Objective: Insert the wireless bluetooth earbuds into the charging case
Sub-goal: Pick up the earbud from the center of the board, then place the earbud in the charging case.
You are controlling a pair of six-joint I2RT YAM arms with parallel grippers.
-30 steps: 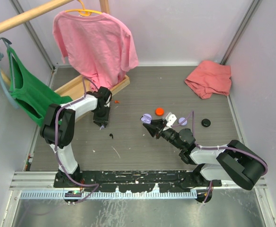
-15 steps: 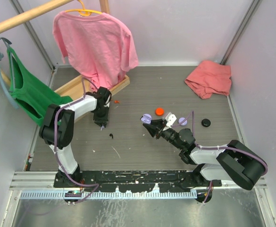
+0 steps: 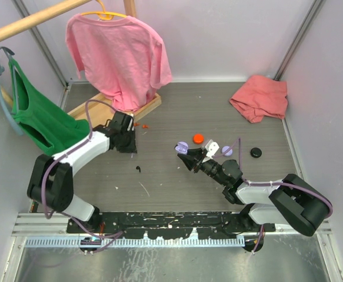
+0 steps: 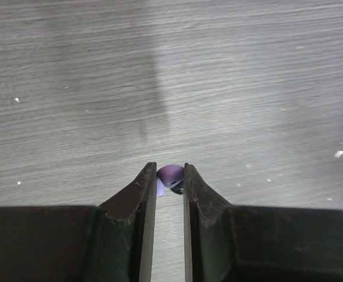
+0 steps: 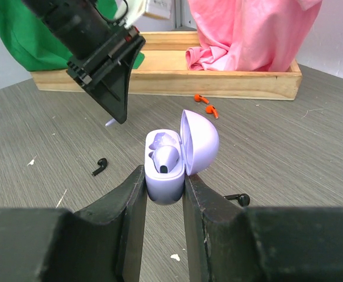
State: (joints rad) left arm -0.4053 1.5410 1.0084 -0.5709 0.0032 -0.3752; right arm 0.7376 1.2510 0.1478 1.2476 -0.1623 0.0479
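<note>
Between right fingers (image 5: 131, 202), lilac charging case (image 5: 166, 182) upright, lid open.

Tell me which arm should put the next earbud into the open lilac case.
Left: the left gripper is shut on a lilac earbud, while the right gripper is busy clamping the open case.

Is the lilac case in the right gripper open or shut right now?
Open. In the right wrist view the lilac case has its lid swung up, one earbud seated inside.
</note>
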